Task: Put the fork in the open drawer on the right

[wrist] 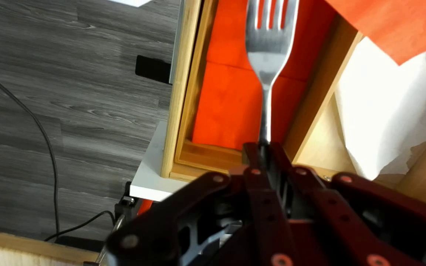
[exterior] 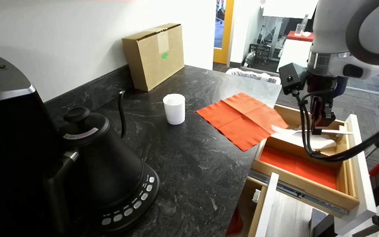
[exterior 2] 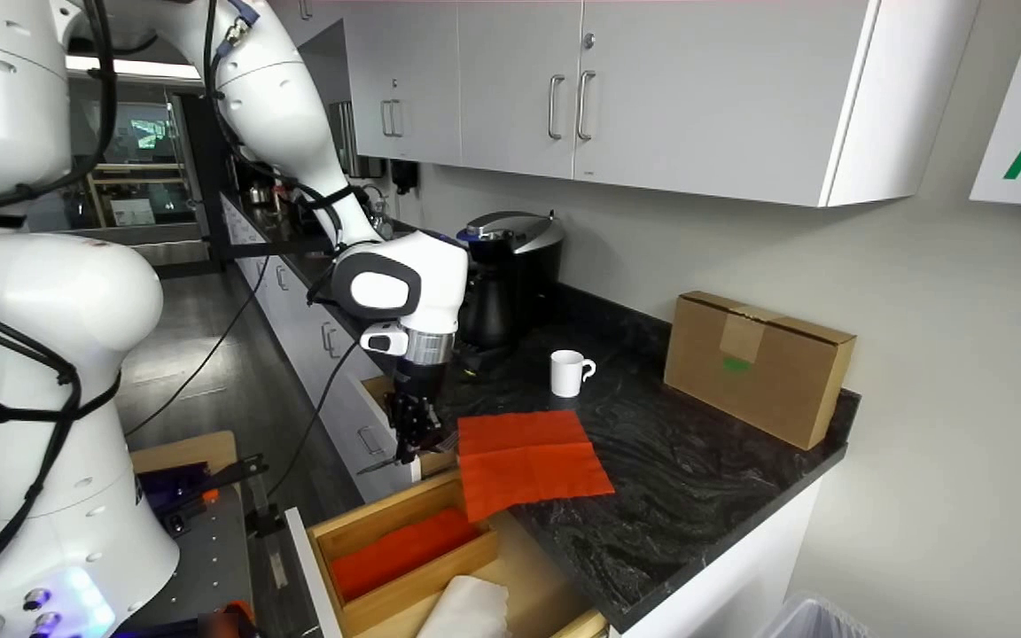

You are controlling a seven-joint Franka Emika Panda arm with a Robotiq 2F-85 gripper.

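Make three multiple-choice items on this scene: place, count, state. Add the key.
1. The white mug stands on:
A) the floor
B) the dark counter
C) the cardboard box

2. Tines showing on the fork:
A) two
B) six
C) four

3. The claw is:
A) shut on the fork
B) wide open
C) shut, holding nothing

1 B: it rests there in both exterior views.
2 C: the wrist view shows four, three gaps between.
3 A: the wrist view shows it gripping the fork.

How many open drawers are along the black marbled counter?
2: a light-wood drawer with a red-orange floor, by the flat orange-red cloth; and a white-fronted wooden drawer, partly open, nearer the matte black kettle. Others may be hidden.
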